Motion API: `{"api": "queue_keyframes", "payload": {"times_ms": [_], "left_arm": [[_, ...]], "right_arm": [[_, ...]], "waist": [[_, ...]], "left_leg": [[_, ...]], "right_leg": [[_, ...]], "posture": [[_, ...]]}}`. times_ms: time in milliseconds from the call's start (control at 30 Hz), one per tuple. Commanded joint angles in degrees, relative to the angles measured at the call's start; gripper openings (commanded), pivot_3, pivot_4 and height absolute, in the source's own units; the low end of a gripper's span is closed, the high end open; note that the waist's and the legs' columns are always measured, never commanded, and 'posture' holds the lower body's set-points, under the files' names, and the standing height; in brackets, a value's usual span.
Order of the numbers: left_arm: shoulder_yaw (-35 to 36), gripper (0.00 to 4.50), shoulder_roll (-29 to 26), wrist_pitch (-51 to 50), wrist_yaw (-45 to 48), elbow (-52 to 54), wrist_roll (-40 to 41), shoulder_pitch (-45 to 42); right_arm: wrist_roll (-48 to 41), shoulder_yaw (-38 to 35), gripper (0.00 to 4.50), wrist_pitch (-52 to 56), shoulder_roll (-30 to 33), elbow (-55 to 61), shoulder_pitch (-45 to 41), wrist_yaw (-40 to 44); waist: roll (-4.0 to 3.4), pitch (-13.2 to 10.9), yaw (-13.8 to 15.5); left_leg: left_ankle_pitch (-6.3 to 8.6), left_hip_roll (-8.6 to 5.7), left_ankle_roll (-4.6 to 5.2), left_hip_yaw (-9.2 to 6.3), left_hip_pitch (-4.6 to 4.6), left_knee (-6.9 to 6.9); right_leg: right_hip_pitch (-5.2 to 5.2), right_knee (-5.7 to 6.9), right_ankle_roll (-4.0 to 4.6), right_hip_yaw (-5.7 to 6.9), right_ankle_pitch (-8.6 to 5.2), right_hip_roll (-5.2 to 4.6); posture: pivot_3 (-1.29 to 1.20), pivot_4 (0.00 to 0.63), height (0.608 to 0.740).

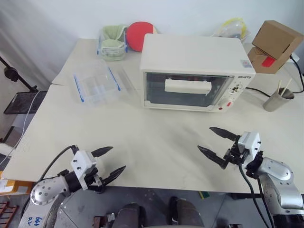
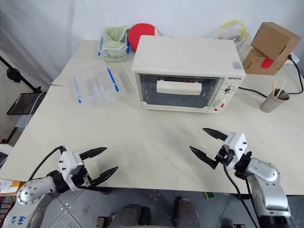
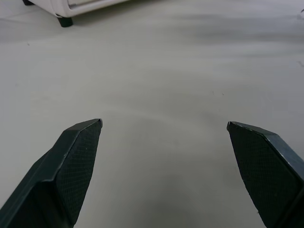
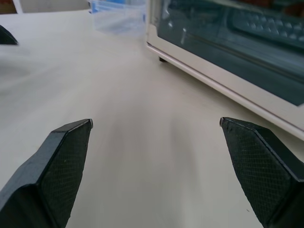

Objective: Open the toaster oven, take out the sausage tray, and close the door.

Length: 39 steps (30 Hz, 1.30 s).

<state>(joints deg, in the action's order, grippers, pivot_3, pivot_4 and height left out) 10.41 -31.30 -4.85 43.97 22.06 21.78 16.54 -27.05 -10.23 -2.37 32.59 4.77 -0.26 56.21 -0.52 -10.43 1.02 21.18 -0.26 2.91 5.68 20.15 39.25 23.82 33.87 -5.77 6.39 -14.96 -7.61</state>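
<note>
The cream-white toaster oven [image 1: 197, 71] stands at the back middle of the table, its glass door [image 1: 183, 90] shut, with the wide bar handle [image 1: 188, 86] across the pane. Behind the glass a ribbed shape [image 4: 259, 26] shows dimly; I cannot make out the sausage tray itself. My left gripper [image 1: 118, 157] hovers open at the table's front left edge, with nothing between its fingers [image 3: 78, 161]. On the front right, my right gripper [image 1: 204, 137] is open and empty too. It points left past the front of the oven, well short of it.
A clear plastic box with blue clips [image 1: 95, 85] lies left of the oven. Behind it are a second box holding green cloth [image 1: 112, 42] and a red disc [image 1: 138, 34]. A cardboard box [image 1: 271, 45] and a cup of sticks [image 1: 278, 99] stand at the right.
</note>
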Motion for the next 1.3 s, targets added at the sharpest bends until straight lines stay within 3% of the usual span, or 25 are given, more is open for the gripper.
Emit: {"api": "queue_keyframes", "payload": {"times_ms": [33,167,233,300,533,800,1000,1167,1300], "left_arm": [[0.78,4.49,0.20,-0.15,-1.62,3.12,0.17,-0.20],[1.53,4.49,0.35,-3.53,-2.02,4.28,4.98,-3.10],[3.63,4.49,-2.55,-12.84,2.49,5.84,20.24,-5.81],[4.27,4.49,-3.22,-15.01,1.86,5.90,22.22,-8.64],[4.47,4.49,-0.89,-12.57,-1.18,5.26,20.26,-15.35],[4.02,4.49,0.77,-12.44,-2.26,4.35,19.26,-16.94],[4.10,4.49,1.84,-14.88,-3.98,2.93,20.66,-18.91],[3.70,4.49,0.92,-20.52,-4.70,-0.94,23.78,-27.97],[3.28,3.33,2.52,-21.20,-6.80,-7.25,22.15,-35.56]], "right_arm": [[-1.61,-0.75,4.50,0.68,-0.03,0.16,-2.54,0.21],[-4.81,-1.34,4.50,6.19,1.03,0.81,-6.78,-0.42],[-8.49,-2.02,4.50,12.42,1.94,1.26,-11.30,-1.55],[-9.52,-1.94,4.50,15.68,2.46,0.70,-14.77,-2.01],[-8.91,-1.53,4.50,18.65,0.79,-4.34,-24.18,-3.86],[-8.37,-1.26,4.50,15.30,-1.09,-4.83,-27.21,-2.34],[-7.33,1.37,4.50,14.00,1.20,1.32,-21.64,4.01],[-2.06,1.75,4.50,5.98,3.14,1.04,-15.01,8.07],[0.84,1.90,4.50,0.44,2.96,-0.90,-13.40,8.99]], "waist": [[0.00,0.00,-0.05],[0.00,0.00,-0.19],[-0.01,-0.01,-0.20],[-0.02,-0.01,-0.52],[-0.03,-0.01,-1.11],[-0.03,-0.01,-1.07],[-0.03,-0.01,-0.99],[-0.02,-0.01,-0.85],[-0.02,-0.01,-1.02]], "left_leg": [[0.00,0.00,0.00,0.00,0.00,0.00],[-0.01,0.00,0.01,0.02,0.01,0.01],[-0.02,0.00,0.01,0.00,0.01,0.01],[-0.02,0.04,0.00,-0.09,0.06,0.15],[0.00,-0.01,0.02,-0.16,0.09,0.16],[-0.01,0.01,0.04,-0.13,0.16,0.37],[0.00,0.01,0.03,-0.22,0.17,0.43],[0.00,-0.01,0.03,-0.20,0.17,0.46],[0.00,-0.02,0.03,-0.17,0.15,0.56]], "right_leg": [[0.00,0.00,0.00,0.00,0.00,0.00],[-0.02,0.00,-0.01,0.01,0.00,0.01],[-0.02,0.02,-0.01,0.02,0.00,0.00],[0.01,0.10,0.00,0.03,0.00,-0.01],[-0.07,0.06,-0.01,0.27,0.01,0.10],[-0.11,0.08,-0.02,0.33,0.01,0.20],[-0.13,0.11,-0.03,0.34,0.01,0.16],[-0.17,0.11,-0.03,0.37,0.02,0.21],[-0.19,0.17,-0.05,0.35,0.03,0.30]], "posture": [[0.00,0.150,0.740],[0.00,0.150,0.740],[0.00,0.150,0.740],[0.00,0.150,0.740],[0.00,0.150,0.740],[0.00,0.150,0.740],[0.00,0.150,0.740],[0.00,0.150,0.740],[0.00,0.150,0.740]]}}
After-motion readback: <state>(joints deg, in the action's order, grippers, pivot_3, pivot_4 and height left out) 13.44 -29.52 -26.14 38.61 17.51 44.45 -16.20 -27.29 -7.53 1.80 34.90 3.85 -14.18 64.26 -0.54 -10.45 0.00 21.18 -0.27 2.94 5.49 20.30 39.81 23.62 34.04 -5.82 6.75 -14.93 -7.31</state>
